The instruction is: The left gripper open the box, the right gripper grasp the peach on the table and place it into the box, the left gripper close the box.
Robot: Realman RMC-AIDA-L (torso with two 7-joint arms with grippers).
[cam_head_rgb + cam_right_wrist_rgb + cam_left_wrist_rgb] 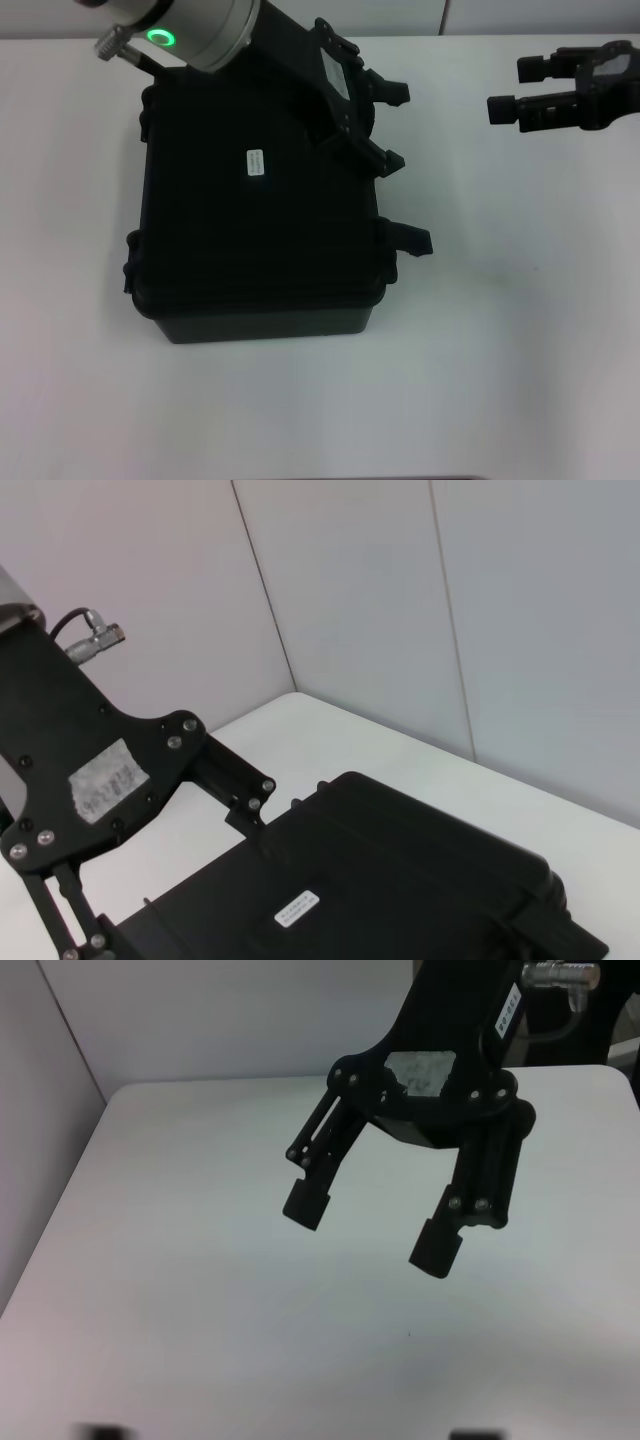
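The box (pixel 255 225) lies flat on the table (pixel 500 380) with its lid down, a small white label (pixel 254 162) on top, and two latches on the side toward the robot's right; the nearer latch (pixel 408 238) sticks out freely. It looks like a stiff, rather heavy hard-plastic case with smooth faces, so I judge the lid is best taken at its latch-side edge, not on the flat top.

The left gripper (pixel 385 125) is over the far right corner of the lid, next to the other latch, with its fingers spread apart and holding nothing. The right gripper (pixel 510 90) hovers well apart over the bare table, also spread and empty.

No peach shows in any view, so whether it is already inside cannot be told.
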